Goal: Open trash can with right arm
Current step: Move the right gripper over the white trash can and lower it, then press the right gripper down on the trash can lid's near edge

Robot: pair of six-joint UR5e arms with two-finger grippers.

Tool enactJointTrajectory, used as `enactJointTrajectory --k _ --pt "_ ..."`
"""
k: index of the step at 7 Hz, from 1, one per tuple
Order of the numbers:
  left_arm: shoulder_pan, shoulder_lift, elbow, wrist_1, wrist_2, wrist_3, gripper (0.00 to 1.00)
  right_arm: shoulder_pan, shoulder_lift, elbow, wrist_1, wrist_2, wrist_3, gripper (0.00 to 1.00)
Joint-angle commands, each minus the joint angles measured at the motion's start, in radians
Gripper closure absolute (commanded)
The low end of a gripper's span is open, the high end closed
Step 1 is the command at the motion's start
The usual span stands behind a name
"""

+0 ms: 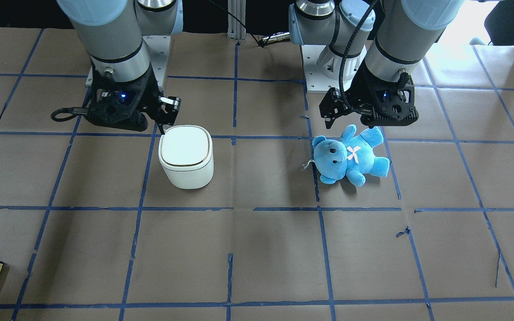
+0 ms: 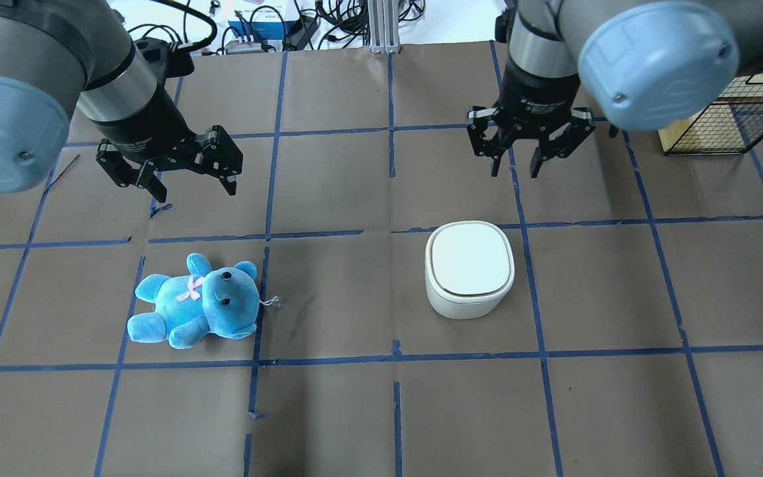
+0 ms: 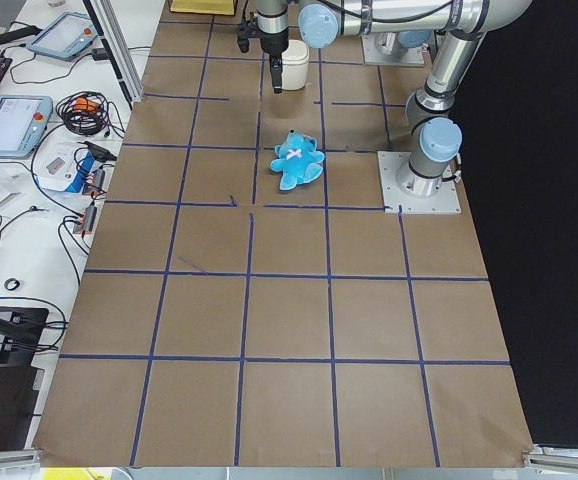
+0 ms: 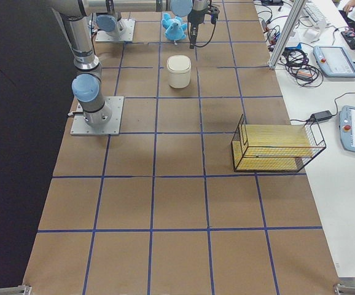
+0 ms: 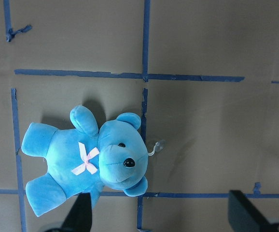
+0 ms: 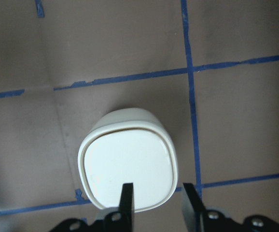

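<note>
We hold our right gripper [image 2: 514,169] up over the shut trash can [image 2: 469,268], ready to open it.

The trash can stands upright on the brown table [image 2: 381,411], and its lid [image 2: 469,258] lies flat and closed. In the overhead view our right gripper shows at about 1 o'clock from the can. It points down, not touching the can, with its two fingers a little way apart and nothing between them. We think it is moving there because from above it can come down on the lid's edge to flip it up. Our left gripper [image 2: 195,192] has its fingers wide apart and holds nothing. It hangs at 12 o'clock from the blue teddy bear [image 2: 193,308], which lies at 9 o'clock from the can, well apart. That keeps this arm out of the way.
</note>
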Motion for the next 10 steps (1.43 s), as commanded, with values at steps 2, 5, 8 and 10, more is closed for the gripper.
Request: enactJointTrajectory --k 2,5,8,10 --pt "0.0 0.0 0.0 0.0 0.001 0.0 0.0 0.085 -0.001 0.139 -0.019 0.008 -0.057 0.96" --pt "0.0 0.0 0.0 0.0 0.001 0.0 0.0 0.08 0.004 0.22 -0.159 -0.007 -0.221 0.96" --pt "0.0 0.0 0.0 0.0 0.001 0.0 0.0 0.067 0.002 0.308 -0.312 -0.008 -0.23 0.96" --pt "0.0 0.0 0.0 0.0 0.001 0.0 0.0 0.056 0.01 0.322 -0.317 -0.005 -0.234 0.96"
